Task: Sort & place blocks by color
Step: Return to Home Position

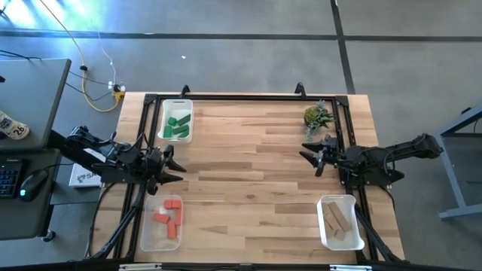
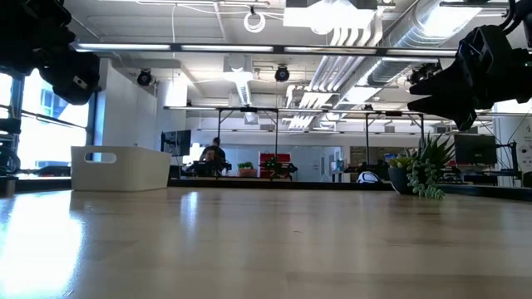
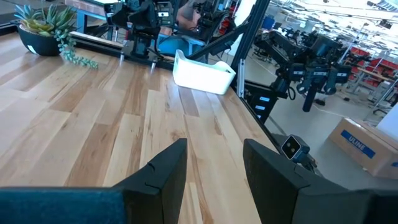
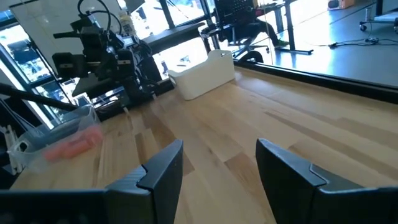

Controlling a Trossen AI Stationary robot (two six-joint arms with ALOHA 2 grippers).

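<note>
The blocks lie sorted in three trays. Green blocks (image 1: 178, 125) fill the tray at the far left, red-orange blocks (image 1: 169, 217) the tray at the near left, and tan blocks (image 1: 340, 221) the tray at the near right. My left gripper (image 1: 178, 167) hovers at the table's left edge between the two left trays, open, with nothing between its fingers (image 3: 163, 169). My right gripper (image 1: 308, 158) hovers at the right edge just near of the plant. It is open too, its fingers (image 4: 160, 167) above bare wood. The red-orange blocks (image 4: 74, 144) also show in the right wrist view.
A small potted plant (image 1: 317, 116) stands at the far right corner. The table's middle (image 1: 248, 173) is bare wood. A black frame (image 1: 226, 96) runs round the table's edges. Left of the table stands a desk with a mouse (image 1: 28, 187).
</note>
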